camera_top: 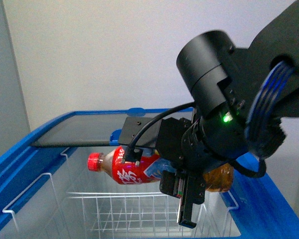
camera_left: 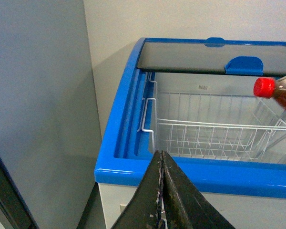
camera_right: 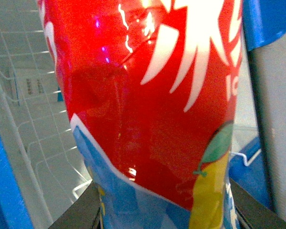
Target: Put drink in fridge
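Note:
The drink (camera_top: 132,172) is a plastic bottle with a red cap, a red label and amber liquid. It is held lying sideways over the open fridge (camera_top: 20,159), cap pointing left. My right gripper (camera_top: 182,181) is shut on its body, above the white wire basket (camera_top: 114,209). In the right wrist view the label (camera_right: 148,95) fills the picture between the right gripper's (camera_right: 167,214) dark fingers (camera_right: 81,212). My left gripper (camera_left: 162,157) is shut and empty, just outside the fridge's blue front rim (camera_left: 190,171). The drink's cap end (camera_left: 271,89) shows there too.
The sliding glass lid (camera_top: 89,129) is pushed back over the far half of the fridge. A tall grey cabinet (camera_left: 38,119) stands close against the fridge's left side. A pale wall is behind.

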